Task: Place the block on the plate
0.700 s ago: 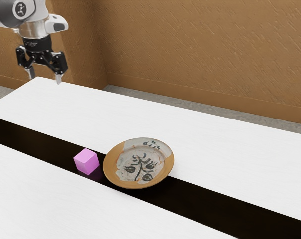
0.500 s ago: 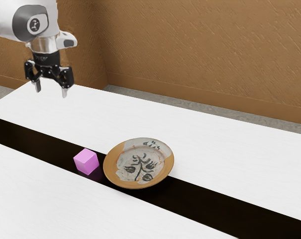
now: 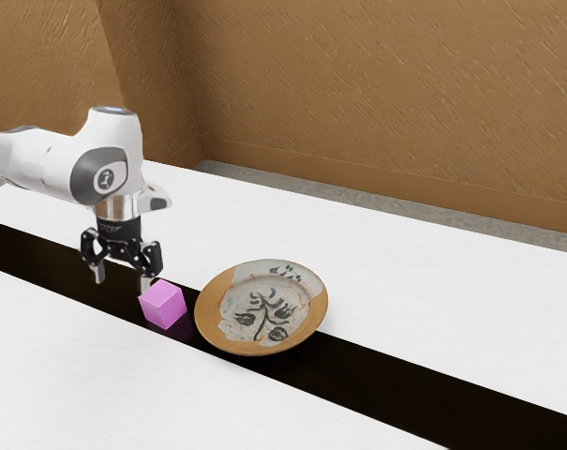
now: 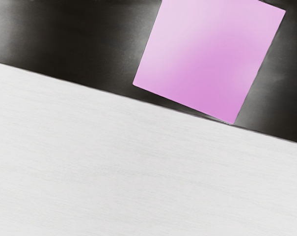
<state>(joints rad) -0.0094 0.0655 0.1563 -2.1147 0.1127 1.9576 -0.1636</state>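
On a black-striped white table [image 3: 433,291], pink block [image 3: 162,305] beside patterned plate [image 3: 261,307], jaws spread wide near block

1. Bright, even light on the smooth white counter [image 3: 433,291].
2. Light from above: the pink cube-shaped block [image 3: 162,305] is palest on top.
3. Dim pink reflection beside it on the glossy black band [image 3: 395,382].
4. Wrist view: soft grey glare on the band.

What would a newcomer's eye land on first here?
The bright pink cube, on the white table's glossy black stripe. Next comes the round, orange-rimmed plate with dark painted plants beside it, then the black two-finger gripper, open close to the cube.
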